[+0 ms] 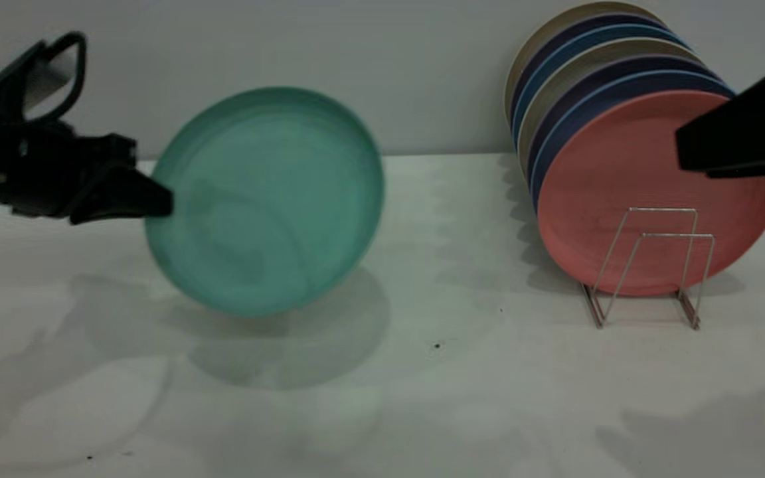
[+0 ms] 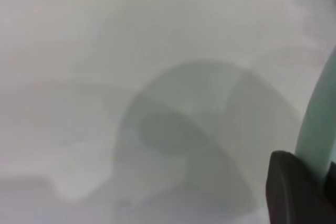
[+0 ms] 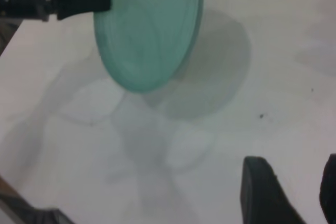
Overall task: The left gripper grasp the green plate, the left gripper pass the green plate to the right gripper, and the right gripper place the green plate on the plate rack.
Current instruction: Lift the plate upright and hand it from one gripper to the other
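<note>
The green plate [image 1: 266,199] hangs tilted above the table at centre-left, its lower edge off the surface. My left gripper [image 1: 157,199] is shut on its left rim; in the left wrist view its black finger [image 2: 294,190] presses the teal rim [image 2: 317,129]. The plate also shows in the right wrist view [image 3: 147,30] with the left gripper [image 3: 102,1] on its edge. My right gripper [image 1: 688,149] hovers at the far right in front of the racked plates, open and empty, its fingers [image 3: 262,192] spread apart. The plate rack [image 1: 648,265] stands at right on the table.
Several plates stand upright in the rack, a salmon-pink plate [image 1: 621,199] at the front and blue and beige ones [image 1: 595,60] behind it. Two empty wire loops stand in front of the pink plate. A grey wall runs behind the white table [image 1: 455,372].
</note>
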{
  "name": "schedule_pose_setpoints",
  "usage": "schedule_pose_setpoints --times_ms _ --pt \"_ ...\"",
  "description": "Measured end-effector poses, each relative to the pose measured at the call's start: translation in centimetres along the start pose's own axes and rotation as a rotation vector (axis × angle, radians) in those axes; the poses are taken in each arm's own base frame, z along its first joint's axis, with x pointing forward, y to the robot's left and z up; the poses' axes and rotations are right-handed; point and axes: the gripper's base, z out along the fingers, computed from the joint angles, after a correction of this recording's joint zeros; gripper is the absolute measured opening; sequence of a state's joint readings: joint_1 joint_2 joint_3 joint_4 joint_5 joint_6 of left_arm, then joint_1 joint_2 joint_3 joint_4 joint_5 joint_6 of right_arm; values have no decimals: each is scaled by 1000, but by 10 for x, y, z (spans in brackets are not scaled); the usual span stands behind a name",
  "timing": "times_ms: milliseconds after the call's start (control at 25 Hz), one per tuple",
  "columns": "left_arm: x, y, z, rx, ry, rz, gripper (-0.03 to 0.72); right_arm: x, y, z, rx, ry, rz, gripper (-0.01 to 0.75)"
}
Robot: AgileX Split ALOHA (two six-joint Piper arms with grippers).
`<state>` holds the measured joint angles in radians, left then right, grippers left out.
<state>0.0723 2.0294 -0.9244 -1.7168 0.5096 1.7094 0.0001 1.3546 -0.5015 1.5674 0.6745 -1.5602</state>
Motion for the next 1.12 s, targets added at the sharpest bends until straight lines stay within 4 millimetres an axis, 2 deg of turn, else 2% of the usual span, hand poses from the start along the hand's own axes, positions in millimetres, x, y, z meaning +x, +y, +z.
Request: schedule_pose_setpoints --times_ms 200,520,760,1120 --pt "6 -29 11 115 59 15 13 6 -17 24 -22 -5 28 292" --pt "18 -69 31 183 132 74 13 15 -33 54 -115 58 75 292" --pt "27 -92 43 179 154 90 13 22 -41 65 -133 90 98 292" --pt "33 -111 51 204 167 98 13 25 -40 68 -167 93 110 292"
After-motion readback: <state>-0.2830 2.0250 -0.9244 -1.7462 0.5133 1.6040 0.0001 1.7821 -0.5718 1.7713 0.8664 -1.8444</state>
